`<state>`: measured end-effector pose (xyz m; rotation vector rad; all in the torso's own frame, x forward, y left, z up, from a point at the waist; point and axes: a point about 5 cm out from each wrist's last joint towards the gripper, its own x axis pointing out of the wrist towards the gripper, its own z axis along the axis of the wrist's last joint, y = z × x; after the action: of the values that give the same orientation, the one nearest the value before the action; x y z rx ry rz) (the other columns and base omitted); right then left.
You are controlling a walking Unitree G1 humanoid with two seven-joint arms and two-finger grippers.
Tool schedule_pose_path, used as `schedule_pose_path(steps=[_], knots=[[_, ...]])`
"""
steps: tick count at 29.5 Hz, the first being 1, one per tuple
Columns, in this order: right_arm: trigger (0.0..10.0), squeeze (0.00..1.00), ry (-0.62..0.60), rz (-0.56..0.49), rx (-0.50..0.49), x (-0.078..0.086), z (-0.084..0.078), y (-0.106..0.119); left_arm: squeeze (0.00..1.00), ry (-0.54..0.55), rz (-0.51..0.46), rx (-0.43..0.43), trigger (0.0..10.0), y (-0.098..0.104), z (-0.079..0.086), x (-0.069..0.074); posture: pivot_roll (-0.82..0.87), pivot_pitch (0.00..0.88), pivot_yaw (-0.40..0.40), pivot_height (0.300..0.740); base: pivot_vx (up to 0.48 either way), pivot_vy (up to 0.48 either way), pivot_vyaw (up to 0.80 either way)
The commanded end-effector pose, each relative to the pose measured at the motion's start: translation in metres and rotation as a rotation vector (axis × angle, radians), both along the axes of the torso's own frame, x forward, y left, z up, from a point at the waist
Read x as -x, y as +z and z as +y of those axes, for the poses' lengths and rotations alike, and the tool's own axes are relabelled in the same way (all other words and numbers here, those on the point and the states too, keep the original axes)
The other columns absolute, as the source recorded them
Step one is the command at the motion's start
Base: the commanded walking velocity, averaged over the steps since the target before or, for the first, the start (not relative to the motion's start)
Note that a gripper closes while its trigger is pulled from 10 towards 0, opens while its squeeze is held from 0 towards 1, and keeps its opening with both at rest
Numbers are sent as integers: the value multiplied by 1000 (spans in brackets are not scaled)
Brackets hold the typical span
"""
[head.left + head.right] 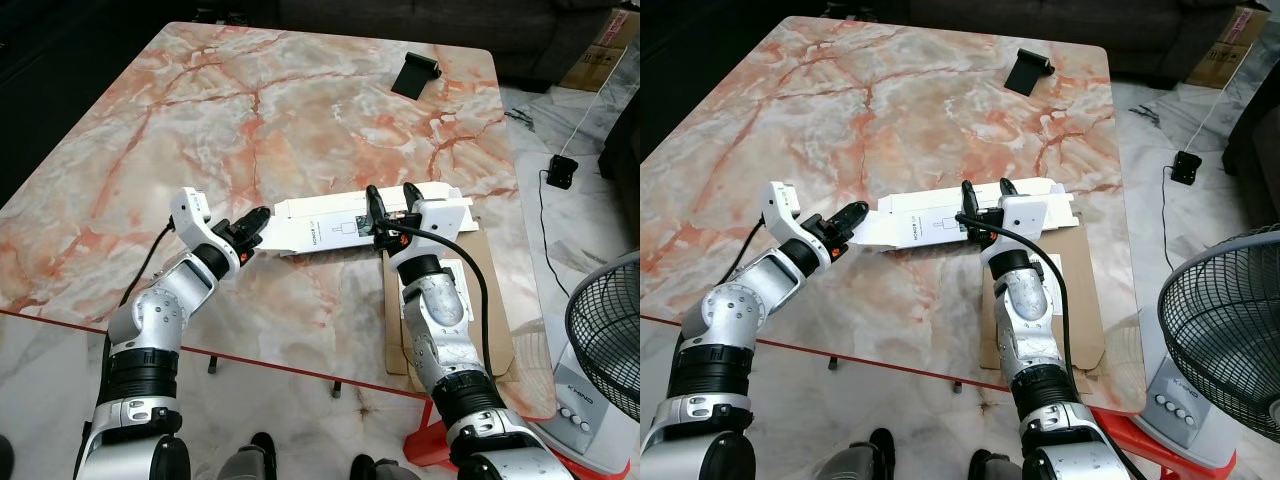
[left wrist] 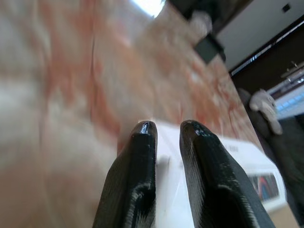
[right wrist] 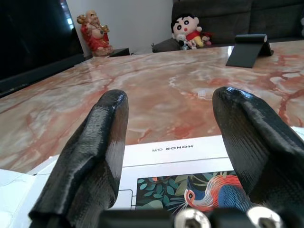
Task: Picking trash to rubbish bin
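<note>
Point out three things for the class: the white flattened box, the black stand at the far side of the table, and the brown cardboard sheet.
white flattened box (image 1: 320, 232): left eye view, on its printed middle panel.
black stand (image 1: 414, 75): left eye view, on its sloping face.
brown cardboard sheet (image 1: 1087, 310): right eye view, on its bare right part.

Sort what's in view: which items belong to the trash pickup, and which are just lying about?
Job:
- flat white cardboard box
- left gripper, at the box's end
- right gripper, open over it

Lying about:
- black phone stand
- brown cardboard sheet
- fan
</note>
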<state>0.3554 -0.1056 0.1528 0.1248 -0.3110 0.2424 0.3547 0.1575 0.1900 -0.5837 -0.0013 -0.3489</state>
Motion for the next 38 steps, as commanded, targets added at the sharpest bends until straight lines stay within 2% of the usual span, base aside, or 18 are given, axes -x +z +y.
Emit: schedule_pose_path(steps=[1,4,5,6,7,9,11,13,14,25,31,38], knots=[[10000,0,5,5,-2,-1,2,1,0,15,-54,-32,0,6,-1,3,99,193,7,740,0,0,0],[10000,0,5,-2,-5,-2,3,4,0,61,-161,-27,0,19,-9,5,97,189,8,740,0,0,0],[10000,0,5,-3,-5,-3,3,4,0,68,-173,-32,824,20,-10,5,97,187,8,740,0,0,0],[10000,0,5,-4,-5,-3,3,5,0,82,-185,-45,6196,20,-10,5,96,186,9,740,0,0,0],[10000,0,4,-5,-6,-3,3,5,0,83,-186,-44,10000,20,-11,5,95,186,9,740,0,0,0],[10000,0,2,-5,-5,-3,2,5,0,106,-192,-63,10000,20,-9,4,94,182,10,740,0,0,0],[10000,0,-1,-3,-4,-3,1,4,0,166,-175,-144,10000,17,-1,1,93,180,13,740,0,0,0],[10000,0,-2,-3,-4,-3,1,4,0,181,-167,-169,10000,15,1,-1,93,180,13,740,0,0,0],[10000,0,-4,-2,-4,-3,1,4,1000,197,-158,-152,10000,14,4,-1,92,177,15,740,0,0,0],[10000,0,1,11,-4,-1,4,-1,1000,251,-97,-139,10000,0,27,-2,94,164,18,740,0,0,0],[10000,0,4,13,-3,-1,4,-2,1000,188,-72,-45,10000,-7,24,0,92,159,16,740,0,0,0],[10000,0,9,15,-1,-1,5,-2,1000,142,-54,-10,10000,-10,20,1,94,162,12,740,0,0,0]])
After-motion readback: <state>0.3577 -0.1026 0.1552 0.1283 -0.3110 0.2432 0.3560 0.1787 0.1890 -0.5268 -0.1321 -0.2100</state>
